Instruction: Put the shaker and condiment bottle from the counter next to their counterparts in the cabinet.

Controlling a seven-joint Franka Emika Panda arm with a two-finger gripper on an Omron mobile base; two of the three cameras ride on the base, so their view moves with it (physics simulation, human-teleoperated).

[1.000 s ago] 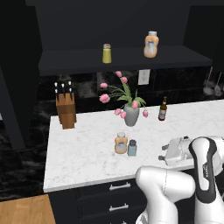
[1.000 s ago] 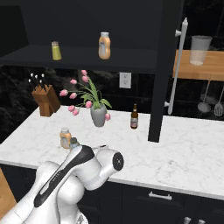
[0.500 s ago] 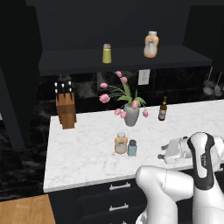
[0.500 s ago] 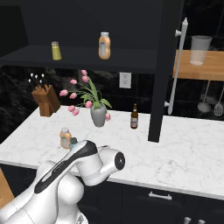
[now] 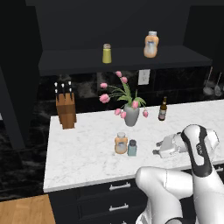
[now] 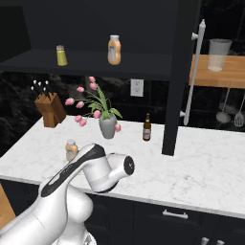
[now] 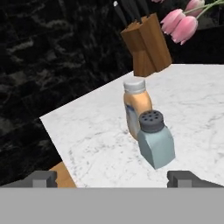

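On the counter (image 5: 83, 153) the pale blue-grey shaker (image 5: 132, 148) stands right beside the orange condiment bottle (image 5: 121, 143), both upright. In the hand view the shaker (image 7: 156, 140) is in front, the bottle (image 7: 136, 107) just behind it. My gripper (image 5: 156, 148) hovers low over the counter to the shaker's right, pointing at it, open and empty (image 7: 113, 178). Up on the cabinet shelf (image 5: 78, 65) stand their counterparts: a yellow-green shaker (image 5: 106, 53) and an orange bottle (image 5: 151, 44). From the right base view, the counter bottle (image 6: 71, 150) peeks past my arm.
A wooden knife block (image 5: 65, 109) stands at the back left. A vase of pink tulips (image 5: 130, 114) and a thin brown bottle (image 5: 162, 109) stand behind the pair. A black upright panel with a long handle (image 6: 182, 76) rises right of the shelf.
My hand has crept a little to the left, closer to the shaker. The jaws stay open and the things on the counter have not moved.
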